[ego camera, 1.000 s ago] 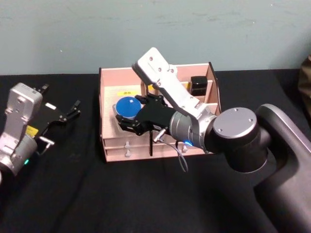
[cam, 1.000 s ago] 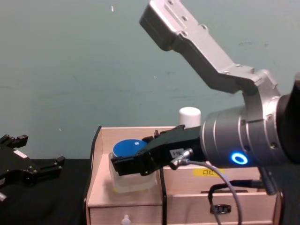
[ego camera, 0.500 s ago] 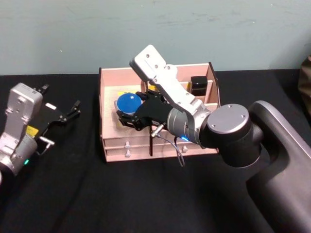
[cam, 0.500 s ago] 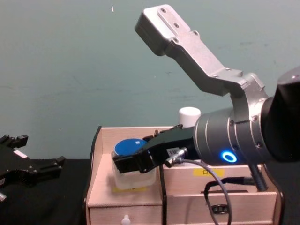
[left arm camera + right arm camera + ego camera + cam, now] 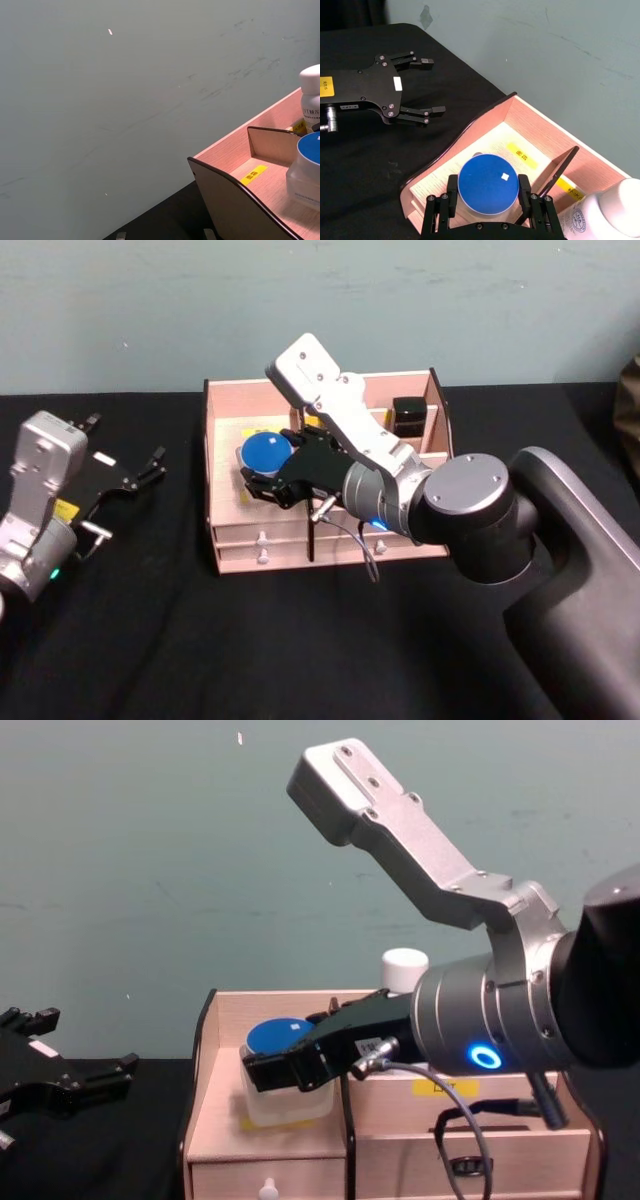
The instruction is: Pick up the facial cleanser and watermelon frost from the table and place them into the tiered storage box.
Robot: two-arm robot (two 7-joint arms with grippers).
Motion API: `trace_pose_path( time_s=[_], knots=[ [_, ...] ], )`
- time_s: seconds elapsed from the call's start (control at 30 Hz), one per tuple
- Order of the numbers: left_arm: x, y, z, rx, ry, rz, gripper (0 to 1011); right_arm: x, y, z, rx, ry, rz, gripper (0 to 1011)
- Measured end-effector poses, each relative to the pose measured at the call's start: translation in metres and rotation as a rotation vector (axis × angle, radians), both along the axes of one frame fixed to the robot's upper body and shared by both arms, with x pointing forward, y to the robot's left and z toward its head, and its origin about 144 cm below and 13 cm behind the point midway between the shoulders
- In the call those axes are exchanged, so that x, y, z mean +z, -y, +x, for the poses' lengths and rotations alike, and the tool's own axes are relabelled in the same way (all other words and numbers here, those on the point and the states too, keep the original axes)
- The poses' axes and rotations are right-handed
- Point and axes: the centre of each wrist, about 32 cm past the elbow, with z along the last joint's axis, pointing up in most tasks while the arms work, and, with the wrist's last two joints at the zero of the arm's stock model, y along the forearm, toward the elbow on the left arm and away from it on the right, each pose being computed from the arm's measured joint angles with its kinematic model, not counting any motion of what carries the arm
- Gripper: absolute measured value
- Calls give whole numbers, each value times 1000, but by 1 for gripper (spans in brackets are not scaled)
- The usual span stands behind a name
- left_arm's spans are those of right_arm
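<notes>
In the head view, your right hand (image 5: pixel 268 483) is over the left compartment of the tiered storage box (image 5: pixel 225 485), clamped on a clear jar with a blue lid (image 5: pixel 264 452). Which of the two named products this jar is, you cannot read from here. A dark jar (image 5: pixel 408 416) sits in the box's far right corner. Your left hand (image 5: pixel 140 475) is parked above the black bench (image 5: pixel 150 640), well left of the box, its fingers apart and holding nothing.

In the left wrist view, the blue-lidded jar shows at the edge, inside the box's curved dark-edged side wall (image 5: pixel 235 200), and seems to rest on or just above the compartment floor beside a yellow label (image 5: pixel 252 175). A white bottle (image 5: pixel 311 95) stands behind the jar, past a low divider.

In the right wrist view, the fingers (image 5: pixel 524 192) grip the jar on both sides of the lid, the divider (image 5: pixel 557 167) is just beside them, and the white bottle is near.

In the chest view, the jar hangs low in the left compartment and I cannot tell whether its base touches the wood.

The risks, as I judge them: release before it is seated and the jar may tip or bounce; open wide or retreat sideways and a finger may catch the divider and drag the box, or nudge the white bottle.
</notes>
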Motion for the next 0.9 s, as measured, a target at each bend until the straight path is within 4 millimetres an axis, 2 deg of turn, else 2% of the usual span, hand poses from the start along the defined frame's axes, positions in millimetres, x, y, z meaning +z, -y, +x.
trace_pose_path(
  time_s=[0.13,0.2,0.23,0.43,0.67,0.9],
  knots=[
    [0,0,0,0,0,0,1001,0,0,0,1,1,1,760],
    [0,0,0,0,0,0,1001,0,0,0,1,1,1,808],
    [0,0,0,0,0,0,1001,0,0,0,1,1,1,866],
    [0,0,0,0,0,0,1001,0,0,-1,2,0,2,1000],
    [0,0,0,0,0,0,1001,3,3,-5,2,22,24,1002],
    [0,0,0,0,0,0,1001,15,11,-20,3,109,61,1002]
  ],
)
